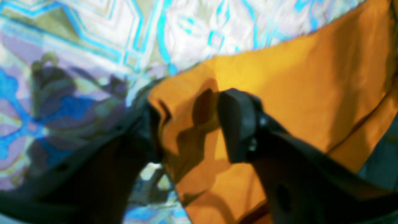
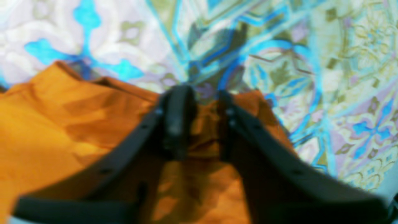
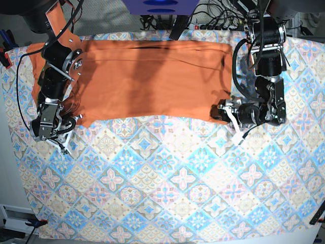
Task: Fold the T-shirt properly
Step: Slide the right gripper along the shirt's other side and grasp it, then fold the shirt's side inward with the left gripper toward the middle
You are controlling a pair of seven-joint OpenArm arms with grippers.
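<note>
The burnt-orange T-shirt (image 3: 152, 81) lies spread flat across the far half of the table as a wide band. My left gripper (image 3: 222, 112) is at its near corner on the base view's right. In the left wrist view the left gripper (image 1: 189, 102) has its jaws apart astride that puckered corner of the T-shirt (image 1: 295, 93). My right gripper (image 3: 71, 121) is at the near corner on the base view's left. Seen from the right wrist, the right gripper (image 2: 199, 93) has narrow jaws pinching a bunch of the T-shirt (image 2: 46, 124).
The blue-and-beige patterned tablecloth (image 3: 167, 178) covers the whole table in front of the shirt. Cables and a power strip (image 3: 218, 20) run behind the far edge. A blue device (image 3: 162, 5) sits at the back centre. Both arms rise from the far corners.
</note>
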